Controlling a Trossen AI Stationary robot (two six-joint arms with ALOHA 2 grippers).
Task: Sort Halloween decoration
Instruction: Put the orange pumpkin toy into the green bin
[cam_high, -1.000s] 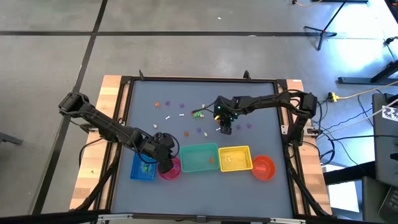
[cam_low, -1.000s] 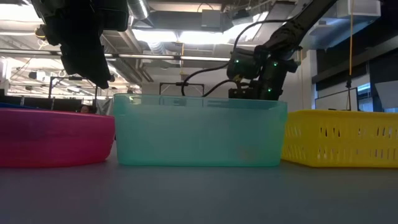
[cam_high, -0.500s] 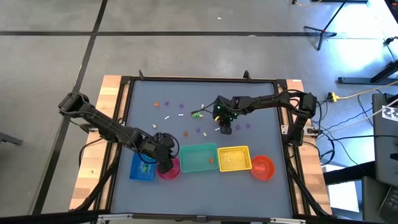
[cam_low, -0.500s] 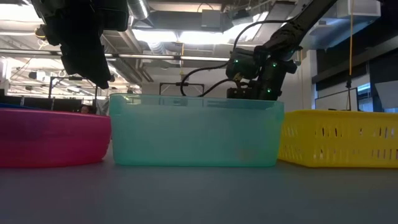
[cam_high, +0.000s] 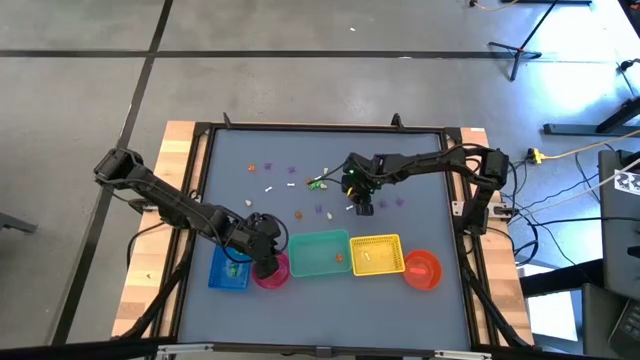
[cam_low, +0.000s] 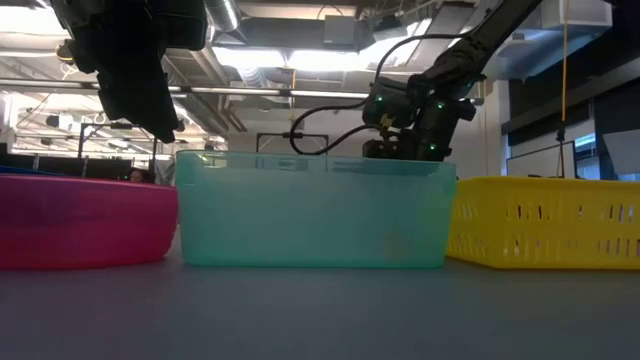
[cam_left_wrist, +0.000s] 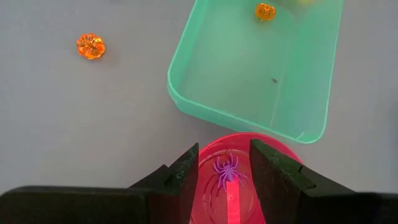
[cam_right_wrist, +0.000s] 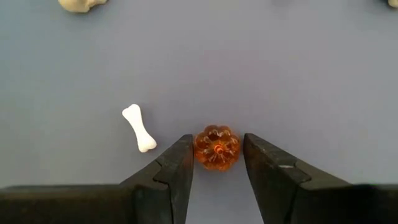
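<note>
My right gripper (cam_right_wrist: 216, 165) is open low over the table, its fingers either side of an orange pumpkin trinket (cam_right_wrist: 216, 148) without pinching it, a white bone (cam_right_wrist: 138, 135) just beside. My left gripper (cam_left_wrist: 225, 177) hangs open and empty above the pink bowl (cam_left_wrist: 273, 144), where a purple spider (cam_left_wrist: 226, 170) lies, next to the teal tray (cam_left_wrist: 186, 102).

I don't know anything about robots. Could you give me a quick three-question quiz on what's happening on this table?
1. True or false: the right claw has an orange pumpkin between its fingers.
2. What lies in the pink bowl under the left claw?
A. a bone
B. a purple spider
C. a skull
3. Fill in: the white ____ lies beside the pumpkin.

Key: 1 true; 2 B, the spider; 3 bone.
</note>
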